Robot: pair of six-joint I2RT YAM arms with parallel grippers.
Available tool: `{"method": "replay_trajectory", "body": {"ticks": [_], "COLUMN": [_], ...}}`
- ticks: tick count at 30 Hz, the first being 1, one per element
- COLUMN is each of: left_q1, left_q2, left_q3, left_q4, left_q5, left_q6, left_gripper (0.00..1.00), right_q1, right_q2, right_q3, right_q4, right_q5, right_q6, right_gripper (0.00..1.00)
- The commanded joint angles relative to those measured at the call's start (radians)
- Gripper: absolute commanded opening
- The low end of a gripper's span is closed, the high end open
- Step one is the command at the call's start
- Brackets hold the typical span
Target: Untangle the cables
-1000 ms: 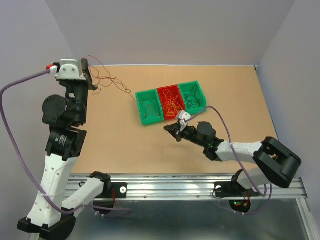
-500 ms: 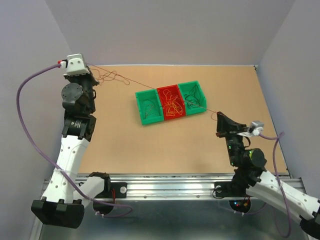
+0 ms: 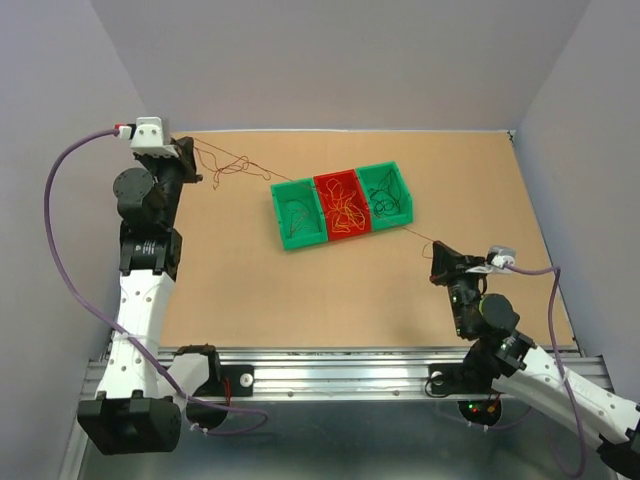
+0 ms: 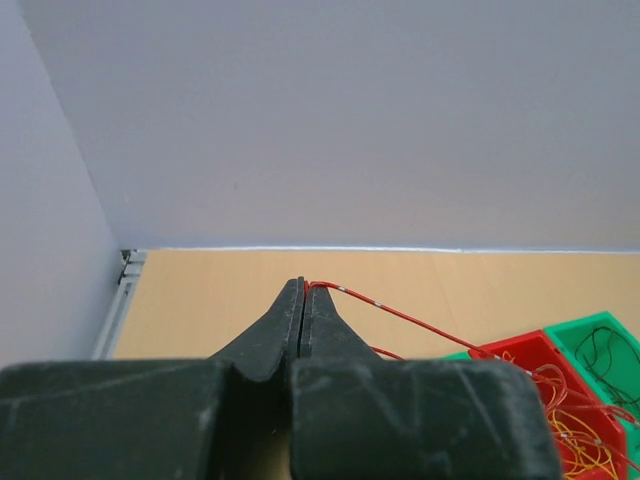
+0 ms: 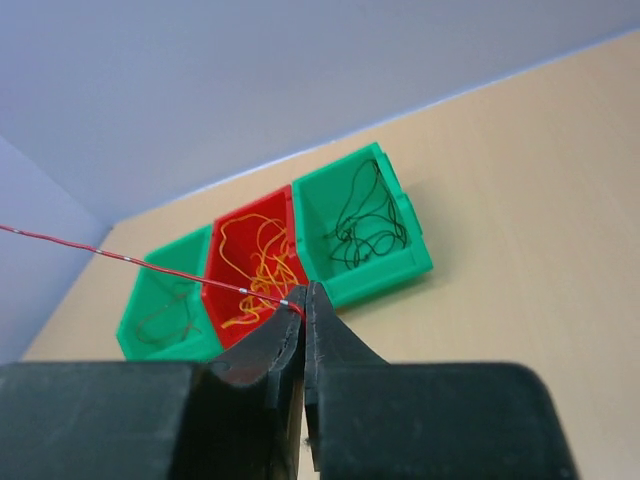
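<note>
A single red cable (image 3: pixel 418 233) runs taut over the bins between my two grippers. My left gripper (image 3: pixel 192 160), at the back left, is shut on one end of it; the red strand (image 4: pixel 400 313) leaves its closed tips (image 4: pixel 302 286) to the right. A small clump of curly cables (image 3: pixel 226 167) hangs beside that gripper. My right gripper (image 3: pixel 437 247), to the right of the bins, is shut on the other end, and the red cable (image 5: pixel 150 266) leads off left from its tips (image 5: pixel 306 297).
Three joined bins sit mid-table. The left green bin (image 3: pixel 278 210) holds brownish strands, the red bin (image 3: pixel 335 179) orange ones (image 5: pixel 255 265), and the right green bin (image 3: pixel 400 185) black ones (image 5: pixel 365 215). Walls close in the back, left and right.
My right gripper swung from beside the bins out to the right, drawing the red cable taut. My left arm shifted slightly at the back left, and the clump beside it is now drawn tighter.
</note>
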Motion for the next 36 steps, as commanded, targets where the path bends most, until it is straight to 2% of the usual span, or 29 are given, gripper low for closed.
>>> {"method": "replay_trajectory", "body": {"ticks": [1, 3, 4, 5, 8, 10, 13, 17, 25, 29, 36], "left_q1": [0.075, 0.073, 0.07, 0.064, 0.006, -0.086, -0.205, -0.304, -0.433, -0.494, -0.563], "left_q2": [-0.056, -0.036, -0.03, -0.025, -0.028, -0.038, -0.048, -0.038, 0.033, 0.057, 0.1], "left_q3": [-0.048, -0.043, -0.042, -0.04, -0.048, -0.062, -0.086, -0.099, -0.086, -0.096, -0.082], "left_q4": [0.216, 0.213, 0.211, 0.211, 0.177, 0.128, 0.058, -0.004, -0.113, -0.134, -0.188], "left_q5": [0.311, 0.516, 0.669, 0.73, 0.806, 0.801, 0.8, 0.803, 0.767, 0.734, 0.709], "left_q6": [0.036, 0.069, 0.067, 0.072, 0.131, 0.217, 0.326, 0.418, 0.51, 0.54, 0.589], "left_gripper": [0.0, 0.0, 0.0, 0.0, 0.0, 0.0, 0.0, 0.0, 0.0, 0.0, 0.0], "right_q1": [-0.03, -0.03, -0.03, -0.03, -0.03, -0.03, -0.03, -0.03, -0.03, -0.03, -0.028], "right_q2": [0.088, 0.134, 0.154, 0.182, 0.286, 0.36, 0.443, 0.528, 0.562, 0.572, 0.674], "right_q3": [0.073, 0.093, 0.1, 0.111, 0.154, 0.163, 0.163, 0.167, 0.079, 0.077, 0.113], "right_q4": [0.056, 0.075, 0.076, 0.076, 0.082, 0.13, 0.22, 0.312, 0.631, 0.664, 0.699], "right_q5": [-0.084, -0.218, -0.377, -0.454, -0.701, -0.78, -0.886, -0.986, -1.096, -1.136, -1.107], "right_q6": [-0.069, -0.118, -0.138, -0.154, -0.195, -0.209, -0.215, -0.214, -0.157, -0.146, -0.131], "right_gripper": [0.08, 0.17, 0.26, 0.51, 0.8, 0.86, 0.89, 0.89, 0.85, 0.85, 0.79]}}
